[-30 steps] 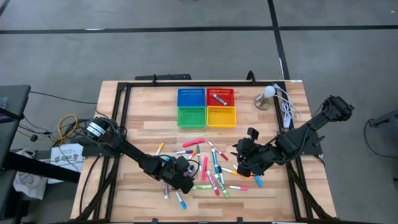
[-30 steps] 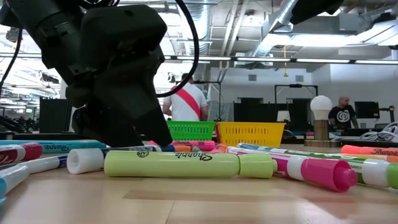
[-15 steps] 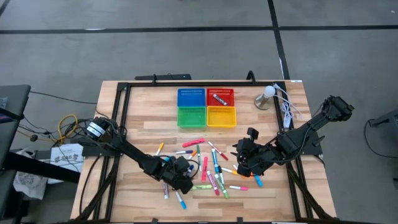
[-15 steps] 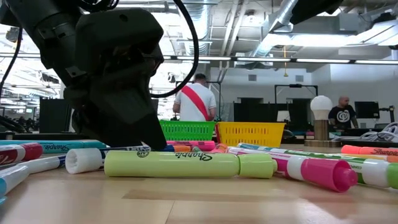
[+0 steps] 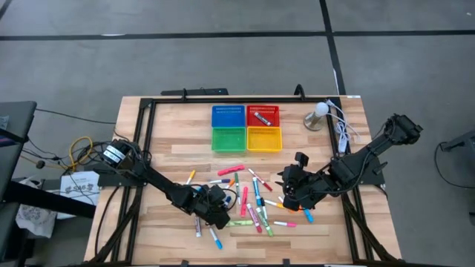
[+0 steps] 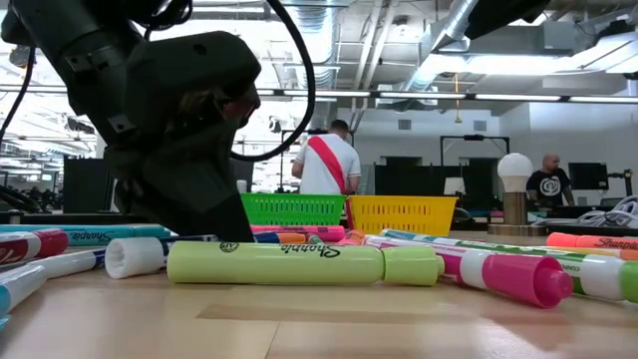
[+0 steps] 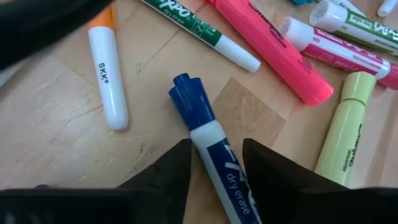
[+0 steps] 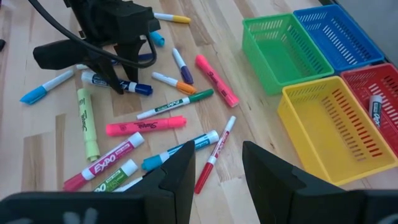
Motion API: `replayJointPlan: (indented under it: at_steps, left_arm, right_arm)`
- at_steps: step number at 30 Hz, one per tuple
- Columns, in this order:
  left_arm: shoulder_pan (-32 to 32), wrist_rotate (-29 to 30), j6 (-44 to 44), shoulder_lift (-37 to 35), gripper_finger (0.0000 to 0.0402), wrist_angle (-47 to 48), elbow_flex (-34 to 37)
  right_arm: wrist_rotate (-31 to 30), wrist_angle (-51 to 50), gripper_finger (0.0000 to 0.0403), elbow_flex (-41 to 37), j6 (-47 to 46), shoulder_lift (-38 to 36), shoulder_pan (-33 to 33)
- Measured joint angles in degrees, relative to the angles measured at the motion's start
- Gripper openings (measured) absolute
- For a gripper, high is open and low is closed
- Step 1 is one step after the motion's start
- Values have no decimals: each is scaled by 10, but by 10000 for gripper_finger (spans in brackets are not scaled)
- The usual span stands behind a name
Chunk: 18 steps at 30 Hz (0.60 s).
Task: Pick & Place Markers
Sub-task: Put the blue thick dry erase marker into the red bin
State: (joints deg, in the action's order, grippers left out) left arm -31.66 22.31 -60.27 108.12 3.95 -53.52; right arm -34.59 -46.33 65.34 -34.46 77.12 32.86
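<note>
Many coloured markers [image 5: 252, 202] lie scattered on the near half of the wooden table. My left gripper [image 5: 220, 205] is low at the left edge of the pile, closing around a white dry-erase marker with a blue cap [image 7: 188, 102], also seen in the right wrist view as the blue-capped marker [image 8: 127, 86]. My right gripper [image 5: 288, 194] hangs above the pile's right side, its fingers [image 8: 180, 168] apart with nothing between them. One marker [image 5: 261, 117] lies in the red tray. My left gripper is closing on the blue-capped marker's white body [image 7: 210, 144], just behind the cap, one finger on each long side. The fingers come slanting down from the table's left. The marker lies flat on the table.
Four square trays stand at the far middle: blue [image 5: 228, 116], red [image 5: 274, 111], green [image 5: 228, 139], yellow [image 5: 264, 139]. A small lamp [image 5: 319, 111] and a white cable [image 5: 343, 133] sit at the far right. A pale green highlighter [image 6: 299, 264] lies close to the left gripper. People stand in the room behind.
My left gripper has stayed in place while its fingers have closed in on the blue-capped marker, which still lies on the table. The right arm has kept still.
</note>
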Motion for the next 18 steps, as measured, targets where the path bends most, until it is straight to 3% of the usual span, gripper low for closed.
replayJointPlan:
  at_steps: [18]
  left_arm:
    - [-2,-28,-18,0,75,-24,0]
  right_arm:
    - [0,0,123,0,0,0,0]
